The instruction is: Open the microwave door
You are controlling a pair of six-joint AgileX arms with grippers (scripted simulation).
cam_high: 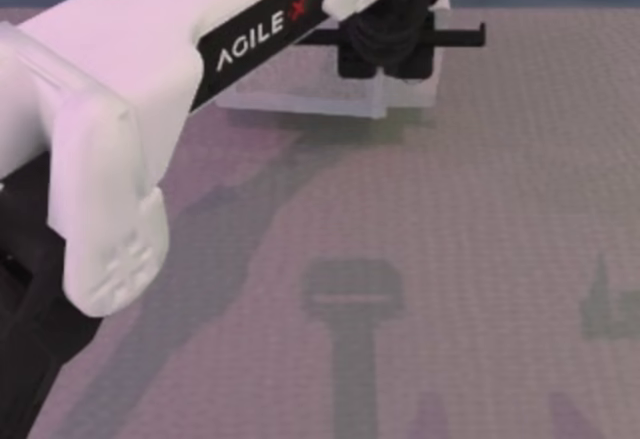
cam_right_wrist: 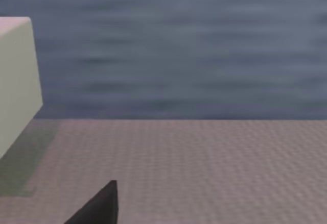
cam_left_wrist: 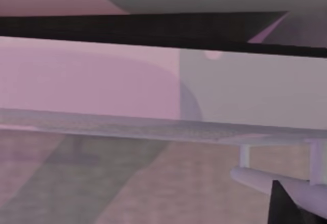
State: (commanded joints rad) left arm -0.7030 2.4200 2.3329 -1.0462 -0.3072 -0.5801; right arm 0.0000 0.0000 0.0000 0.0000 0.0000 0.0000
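The microwave [cam_high: 330, 84], a small white box, stands at the far edge of the table [cam_high: 480, 259], a little left of centre in the top view, and is largely hidden under the left arm [cam_high: 130, 89], which reaches diagonally across it from the near left. The left gripper [cam_high: 385, 44], black, hangs over the microwave's front right part; whether its fingers are spread or closed on anything cannot be told from above. The microwave door [cam_left_wrist: 153, 129] shows in the left wrist view as a thin, pale, speckled panel seen nearly edge-on, with its slim rounded handle [cam_left_wrist: 276, 180] standing off it on short posts. One dark fingertip [cam_left_wrist: 286, 206] lies just beside that handle; contact cannot be judged. Behind the door a dark gap is visible, so the door appears swung partly away from the body. The table has a fine woven texture in dull pinkish grey, crossed by the arms' shadows. The right arm does not appear in the top view; its wrist view shows only a black fingertip [cam_right_wrist: 102, 206], a corner of the white box and a blue backdrop [cam_right_wrist: 179, 45].
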